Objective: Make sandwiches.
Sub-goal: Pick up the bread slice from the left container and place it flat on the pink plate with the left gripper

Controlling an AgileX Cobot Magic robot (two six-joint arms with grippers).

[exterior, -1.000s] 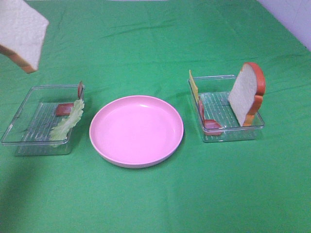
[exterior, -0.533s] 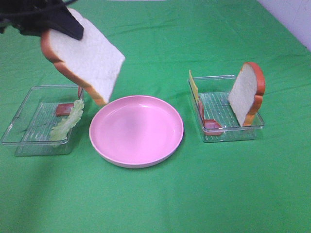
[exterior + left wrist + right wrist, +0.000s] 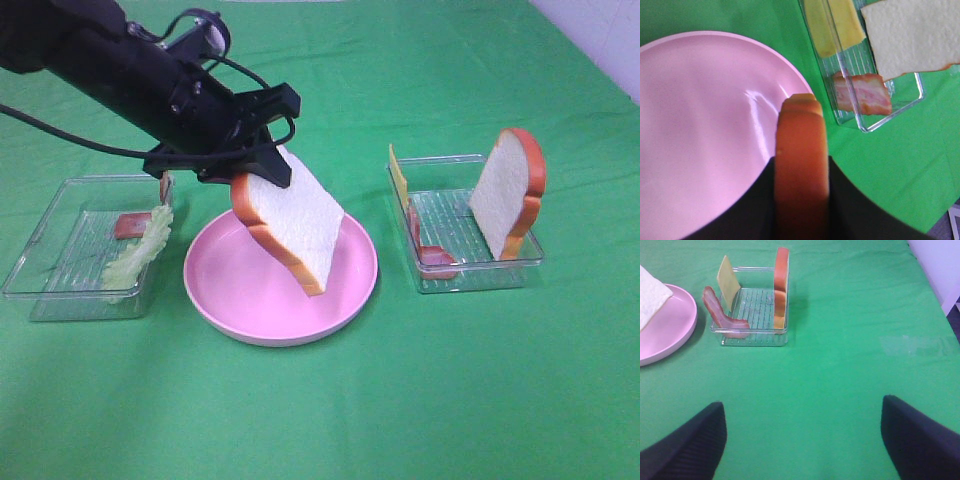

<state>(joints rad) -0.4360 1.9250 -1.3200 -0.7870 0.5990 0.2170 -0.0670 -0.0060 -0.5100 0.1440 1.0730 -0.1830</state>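
A bread slice [image 3: 293, 232] is clamped in the left fingers [image 3: 255, 165], tilted over the plate [image 3: 225, 295]. A second slice [image 3: 503, 195] is stood in the tray [image 3: 470, 283] at three o'clock. The right fingers [image 3: 690, 445] are spread wide.

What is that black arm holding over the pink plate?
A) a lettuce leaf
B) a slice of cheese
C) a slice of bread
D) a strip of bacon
C: the left gripper is clamped on a white bread slice with an orange-brown crust, tilted over the pink plate.
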